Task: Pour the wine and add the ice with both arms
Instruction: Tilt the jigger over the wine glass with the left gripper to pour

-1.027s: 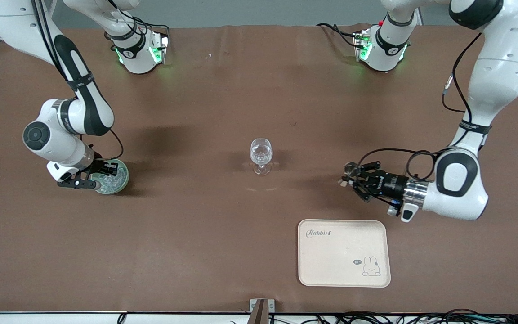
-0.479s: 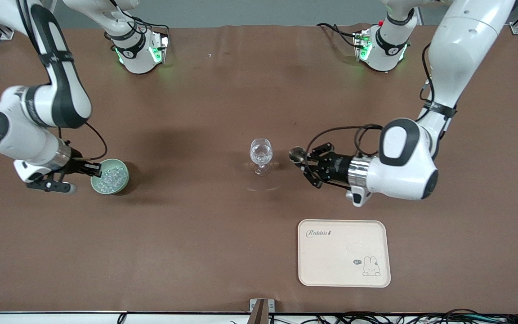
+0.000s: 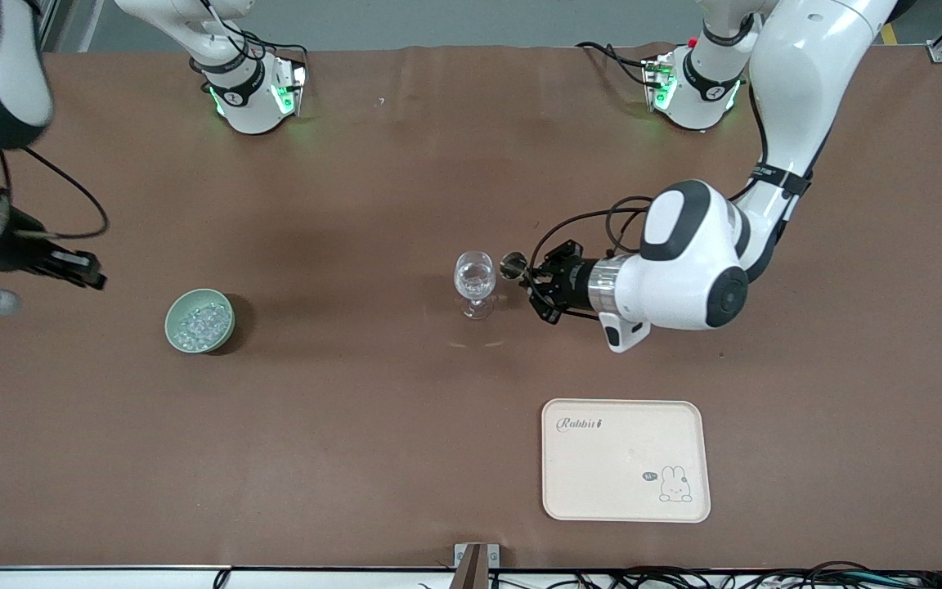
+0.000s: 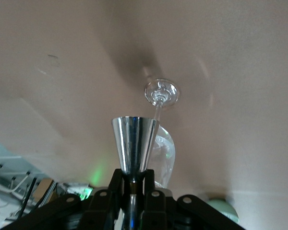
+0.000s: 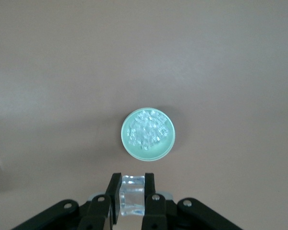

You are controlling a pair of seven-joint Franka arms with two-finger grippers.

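since a second ago the left gripper (image 3: 530, 282), fingers pinched on a steel jigger (image 4: 133, 143), has swung in beside the wine glass (image 3: 474, 281): pour looks imminent. right gripper (image 5: 132, 195), clamped on one ice chunk (image 5: 132, 197), has lifted off the green bowl (image 3: 199, 321). remaining ice (image 5: 148, 130) heaped in bowl; glass contents unclear.

Clear ice (image 3: 200, 325) heaped in a green bowl (image 3: 226, 327); one chunk (image 5: 133, 200) clamped aloft.

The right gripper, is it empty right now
No, the right wrist view shows the right gripper shut on a clear ice chunk, up above the green bowl of ice.
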